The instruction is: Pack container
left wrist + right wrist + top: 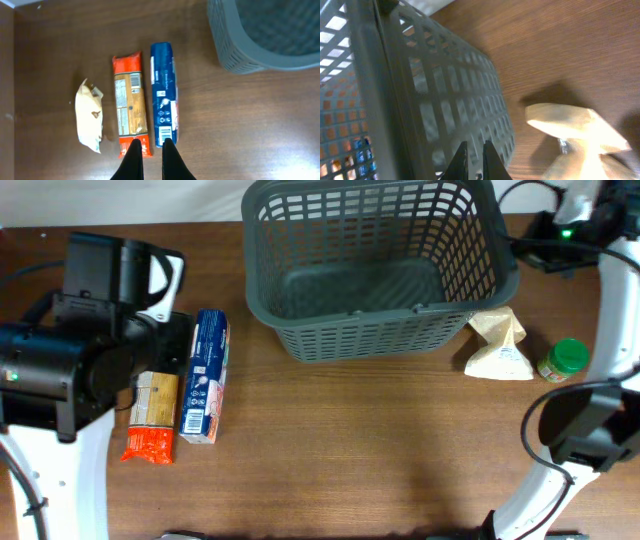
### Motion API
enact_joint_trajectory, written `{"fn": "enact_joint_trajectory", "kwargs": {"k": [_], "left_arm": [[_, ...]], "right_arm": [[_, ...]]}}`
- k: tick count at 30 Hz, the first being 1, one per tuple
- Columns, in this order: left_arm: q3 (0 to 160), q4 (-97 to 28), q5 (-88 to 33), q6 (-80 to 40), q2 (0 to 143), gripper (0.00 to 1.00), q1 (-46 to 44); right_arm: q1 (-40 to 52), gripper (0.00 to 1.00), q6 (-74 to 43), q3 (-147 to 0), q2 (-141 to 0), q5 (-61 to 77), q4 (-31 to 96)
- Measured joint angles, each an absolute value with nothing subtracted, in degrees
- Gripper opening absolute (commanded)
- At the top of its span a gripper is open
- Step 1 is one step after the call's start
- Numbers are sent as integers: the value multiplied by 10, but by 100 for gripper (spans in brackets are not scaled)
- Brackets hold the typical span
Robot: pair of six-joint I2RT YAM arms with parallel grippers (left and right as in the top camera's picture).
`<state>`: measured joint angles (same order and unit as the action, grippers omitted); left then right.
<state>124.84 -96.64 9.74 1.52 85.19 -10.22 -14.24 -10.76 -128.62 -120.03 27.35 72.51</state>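
**Basket at far centre of table; groceries on the tabletop to either side**

The large dark grey plastic basket with slotted lattice sides [370,335] stands upright on the brown wooden table [350,460], at the far edge and slightly right of centre.

Left of it, well apart from its wall, a long blue wrapped packet [205,375] lies flat. A tan packet with orange-red ends [152,418] lies just beside it and parallel. In the left wrist view a crumpled white bag [89,116] lies on the other side of the tan packet, near it but apart. The overhead view does not show this bag, as the left arm covers that spot.

To the right, a beige folded pouch [500,345] sits just beside the basket's near right corner. A small jar with a green lid [563,362] lies just right of the pouch.

The left gripper [151,146] hangs over the near ends of the blue and tan packets. Its fingers are drawn nearly together with only a slim slit between them, and they clamp nothing.

The right gripper [474,152] faces the basket's lattice side wall. Its fingers are likewise nearly together and hold nothing.
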Motion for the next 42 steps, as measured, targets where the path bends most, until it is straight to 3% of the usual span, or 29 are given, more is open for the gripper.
{"fn": "enact_joint_trajectory", "kwargs": {"k": [7, 10, 11, 15, 18, 19, 20, 21, 22, 24, 27, 28, 34, 39, 42], "left_arm": [[1248, -966, 97, -1, 852, 2, -26], [1248, -966, 97, -1, 852, 8, 12], [1247, -966, 96, -1, 852, 12, 22], [1216, -965, 76, -7, 851, 54, 84], [1155, -960, 54, -9, 855, 70, 105], [1133, -948, 43, -5, 857, 73, 107], [1098, -934, 24, 8, 863, 75, 108], [1063, -922, -3, 25, 875, 78, 108], [1040, -912, -24, 40, 887, 79, 108], [976, -886, -76, 81, 915, 80, 108], [907, -830, -107, 124, 953, 98, 108], [891, -818, -112, 136, 967, 100, 107], [828, -740, -98, 177, 1044, 100, 62], [821, -699, -11, 176, 1086, 99, 7], [821, -685, 25, 165, 1119, 95, 5]], "right_arm": [[-79, 4, -105, -1286, -1203, 286, 721], [-80, 4, -105, -1286, -1203, 292, 726], [-83, 4, -105, -1286, -1203, 294, 729], [-135, 4, -105, -1285, -1198, 297, 763], [-189, 6, -105, -1285, -1178, 297, 772], [-204, 20, -105, -1285, -1170, 297, 772], [-233, 60, -108, -1285, -1152, 297, 773], [-252, 68, -106, -1285, -1139, 296, 773], [-269, 99, -105, -1285, -1128, 297, 774], [-302, 99, -105, -1285, -1107, 297, 774], [-335, 99, -105, -1285, -1101, 297, 774], [-343, 99, -105, -1285, -1101, 297, 774], [-358, 99, -105, -1285, -1101, 284, 774], [-358, 99, -105, -1285, -1101, 271, 774], [-358, 99, -105, -1285, -1101, 270, 774]]}}
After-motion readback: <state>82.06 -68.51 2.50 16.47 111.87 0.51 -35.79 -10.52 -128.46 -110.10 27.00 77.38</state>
